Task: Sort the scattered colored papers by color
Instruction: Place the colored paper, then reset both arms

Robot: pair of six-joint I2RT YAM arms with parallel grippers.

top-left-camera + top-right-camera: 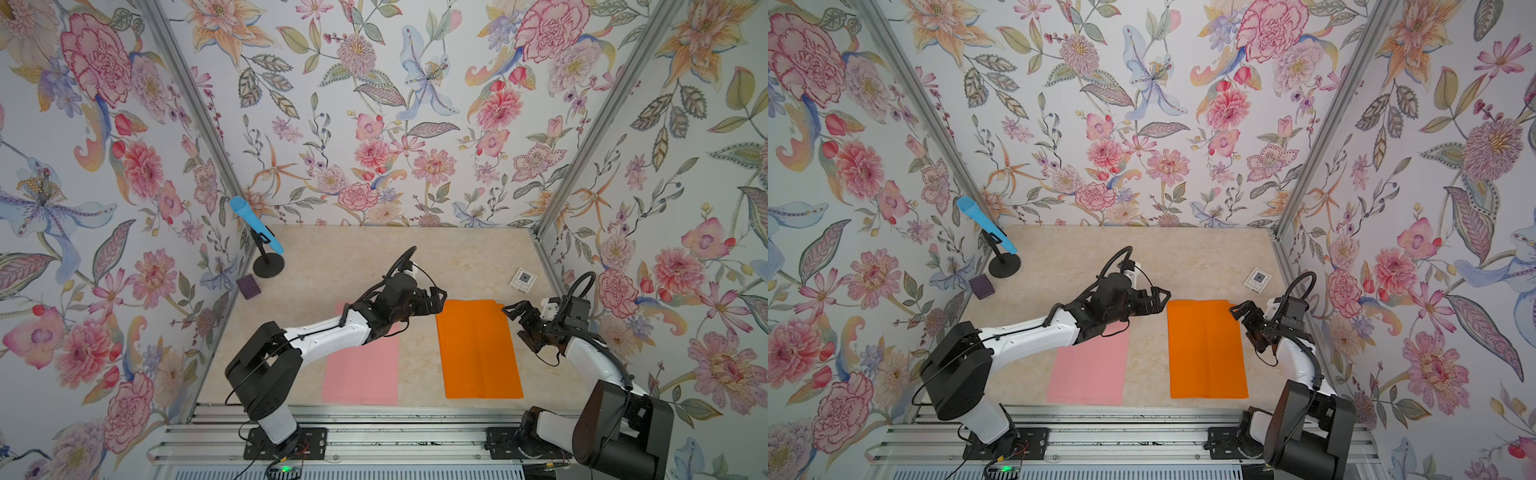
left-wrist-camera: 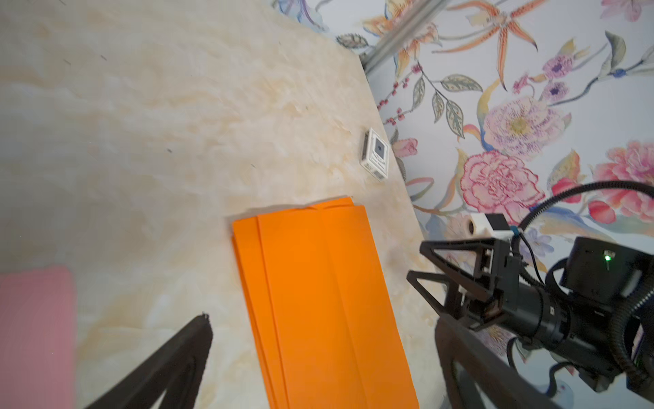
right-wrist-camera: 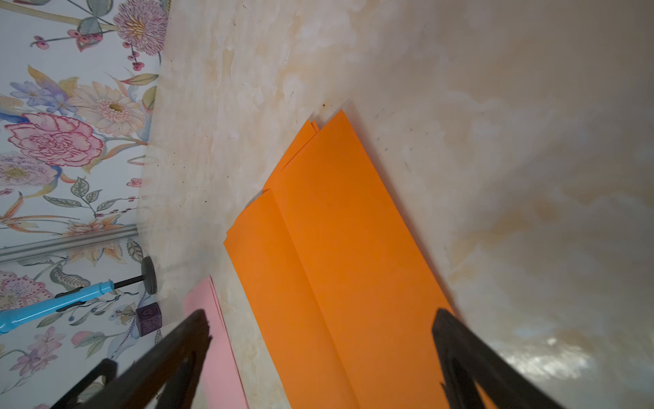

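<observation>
Your left fingers (image 2: pixel 184 348) hang spread and empty at the far left corner of the bright orange paper stack (image 1: pixel 478 349), whose long axis runs front to back. Your right fingers (image 3: pixel 469 357), equally spread and empty, flank its far right corner. The light pink paper stack (image 1: pixel 365 370) lies apart on the worktop (image 1: pixel 415 257), under your left arm.

The orange papers (image 1: pixel 478 353) were bright, the pink papers (image 1: pixel 363 374) pale. The bench (image 1: pixel 353 253) was cream, marble-veined; the walls (image 1: pixel 374 104) were floral.
</observation>
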